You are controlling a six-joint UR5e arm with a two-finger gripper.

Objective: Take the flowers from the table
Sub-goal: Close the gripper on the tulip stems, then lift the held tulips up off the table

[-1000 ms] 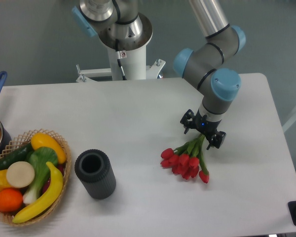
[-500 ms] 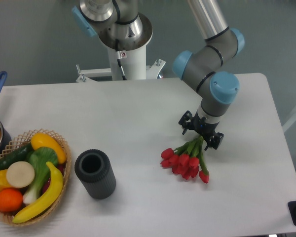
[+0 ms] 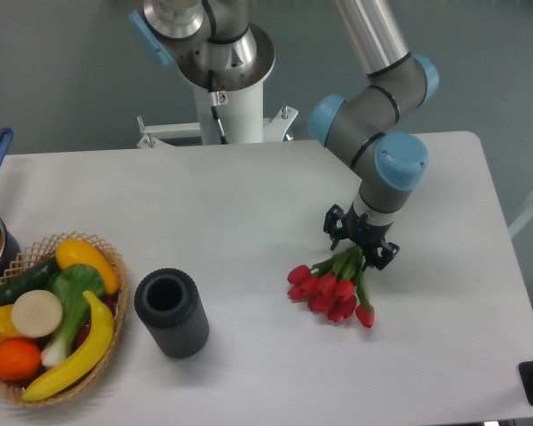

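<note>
The flowers (image 3: pixel 330 291) lie on the right half of the table (image 3: pixel 249 195), with the red heads toward the front and the pale green stems going up into the gripper (image 3: pixel 361 246). The gripper stands over the stem ends with a finger on each side, closed around the stems. Well apart to the left stand a dark cylinder (image 3: pixel 171 312) and a wicker basket (image 3: pixel 115 266) of fruit and vegetables.
</note>
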